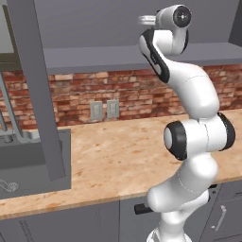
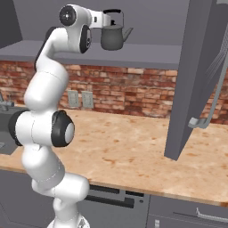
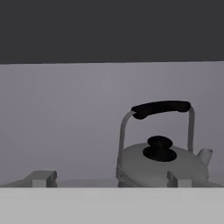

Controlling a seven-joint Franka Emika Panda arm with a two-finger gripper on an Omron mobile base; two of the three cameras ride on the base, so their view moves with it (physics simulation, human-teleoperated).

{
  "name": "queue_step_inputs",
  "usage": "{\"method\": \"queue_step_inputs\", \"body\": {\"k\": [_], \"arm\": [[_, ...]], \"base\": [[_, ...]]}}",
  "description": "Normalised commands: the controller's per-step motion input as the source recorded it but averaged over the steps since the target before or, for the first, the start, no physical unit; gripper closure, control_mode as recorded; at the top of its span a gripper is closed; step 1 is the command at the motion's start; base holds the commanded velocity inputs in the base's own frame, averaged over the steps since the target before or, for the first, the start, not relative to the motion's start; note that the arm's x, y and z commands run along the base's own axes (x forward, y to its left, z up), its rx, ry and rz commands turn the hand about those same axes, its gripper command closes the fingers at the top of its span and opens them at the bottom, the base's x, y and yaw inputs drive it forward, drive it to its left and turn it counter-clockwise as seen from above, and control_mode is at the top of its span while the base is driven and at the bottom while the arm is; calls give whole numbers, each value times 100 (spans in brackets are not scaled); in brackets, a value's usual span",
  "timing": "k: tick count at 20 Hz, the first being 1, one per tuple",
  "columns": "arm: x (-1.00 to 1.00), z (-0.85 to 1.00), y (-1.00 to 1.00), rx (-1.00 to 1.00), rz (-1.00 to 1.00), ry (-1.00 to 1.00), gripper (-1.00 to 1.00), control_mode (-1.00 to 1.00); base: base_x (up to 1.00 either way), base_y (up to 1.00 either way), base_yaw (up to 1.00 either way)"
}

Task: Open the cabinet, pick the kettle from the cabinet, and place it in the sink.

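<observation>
The cabinet (image 2: 147, 55) above the counter stands open, with one door (image 1: 35, 85) swung out at the left and the other door (image 2: 196, 75) at the right. The small grey kettle (image 2: 113, 38) with its black arched handle stands upright on the cabinet floor. My gripper (image 2: 106, 20) is raised to shelf height just left of the kettle's handle, open and holding nothing. In the hand view the kettle (image 3: 162, 162) sits close ahead, right of centre, behind the right fingertip (image 3: 179, 180); the gripper (image 3: 109, 179) is spread wide. The dark sink (image 1: 28, 160) lies low at the left.
A beige counter (image 1: 123, 151) runs below, backed by a brick wall with two outlets (image 1: 105, 109). The left open door hangs over the sink's right edge. The right door's long bar handle (image 2: 213, 98) juts out to the right. Grey base cabinets (image 2: 187, 213) sit under the counter.
</observation>
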Motion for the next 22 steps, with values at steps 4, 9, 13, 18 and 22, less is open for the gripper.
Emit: {"method": "queue_step_inputs", "body": {"k": [4, 9, 13, 18, 22], "arm": [[21, -3, 0, 5, 4, 0, -100, -100], [19, 0, 0, 4, 5, 0, -100, -100], [19, 0, -2, 2, 4, 0, -100, -100], [20, 0, -1, 0, 3, 0, -100, -100], [16, 4, 0, 0, 0, -1, -100, -100]], "base": [[0, 0, 0], [0, 0, 0], [0, 0, 0], [0, 0, 0], [0, 0, 0]]}}
